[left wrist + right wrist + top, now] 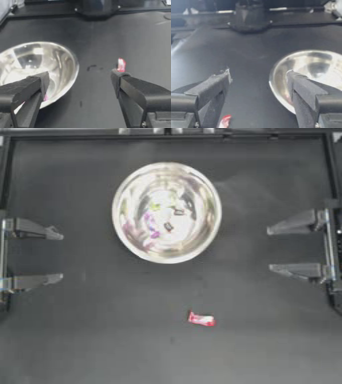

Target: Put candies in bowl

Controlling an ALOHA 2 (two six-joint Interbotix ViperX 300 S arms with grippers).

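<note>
1. Large round shiny silver metal bowl (166, 212): it stands on the dark worktop (80, 338), midway between the two arms and toward the far edge. Small coloured shapes, greenish and purple, show inside it among the reflections, most likely candies already delivered.
2. Small red-pink twist-wrapped candy (201, 319): it lies alone on the bare worktop, well apart from the bowl on the near side and slightly toward your right arm.
3. Left tool (56, 256): drawn back at the left side, jaws spread wide, grasping nothing.
4. Right tool (275, 250): drawn back at the right side, jaws likewise spread and empty; probably the better placed for the reach.
5. Handling: expect the candy to be very light, with a firm core and thin, crinkly, slippery wrapper ends. Close your jaws across the thicker middle, not the twisted tails, which would likely crumple or slide free. A light squeeze should suffice.
</note>
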